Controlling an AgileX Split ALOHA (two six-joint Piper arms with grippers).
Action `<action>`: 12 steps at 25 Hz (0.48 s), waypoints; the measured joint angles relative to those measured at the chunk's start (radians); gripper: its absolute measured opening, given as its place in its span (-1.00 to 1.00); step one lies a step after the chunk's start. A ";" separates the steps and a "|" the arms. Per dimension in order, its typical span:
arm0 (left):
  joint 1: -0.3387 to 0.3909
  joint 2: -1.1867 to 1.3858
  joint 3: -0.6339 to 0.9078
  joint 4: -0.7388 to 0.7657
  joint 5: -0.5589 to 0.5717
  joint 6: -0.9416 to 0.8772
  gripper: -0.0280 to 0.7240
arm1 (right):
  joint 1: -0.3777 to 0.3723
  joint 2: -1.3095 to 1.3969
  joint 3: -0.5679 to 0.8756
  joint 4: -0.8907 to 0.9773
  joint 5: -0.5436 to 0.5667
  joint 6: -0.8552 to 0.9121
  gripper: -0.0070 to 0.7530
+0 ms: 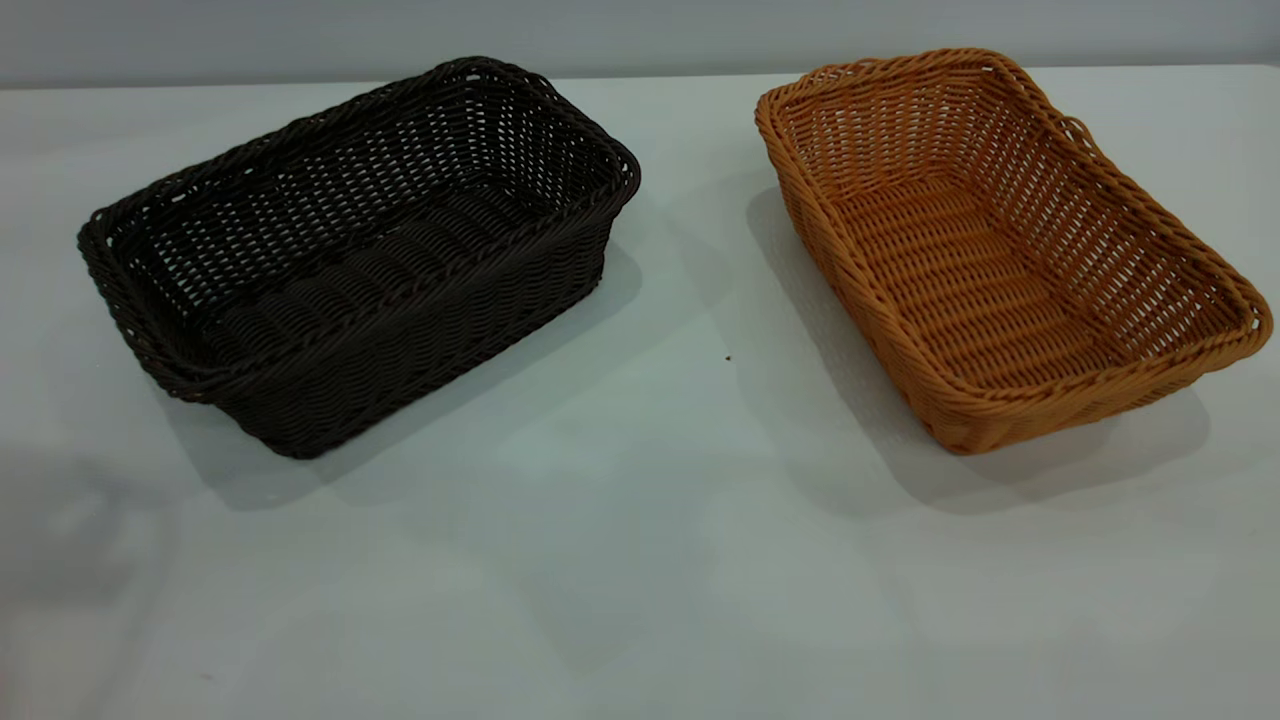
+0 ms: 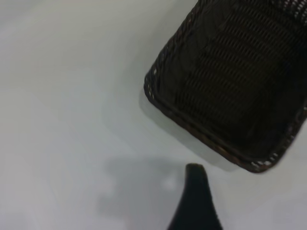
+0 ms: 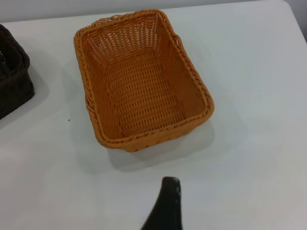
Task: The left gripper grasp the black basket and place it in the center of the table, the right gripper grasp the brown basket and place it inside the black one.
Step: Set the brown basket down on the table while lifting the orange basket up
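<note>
Woven and very dark, the black basket sits at the left of the table, well apart from the brown basket at the right, so neither placement is yet done. Only one fingertip of the left gripper shows, above bare table near the dark rim, and one of the right gripper short of the brown one; whether either is spread cannot be told. Judged next: left gripper reaches the braided rim and grasps it.
</note>
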 joint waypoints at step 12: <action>-0.069 0.498 -0.293 -0.008 -0.076 0.251 0.45 | 0.000 0.000 0.000 -0.003 -0.001 0.000 0.71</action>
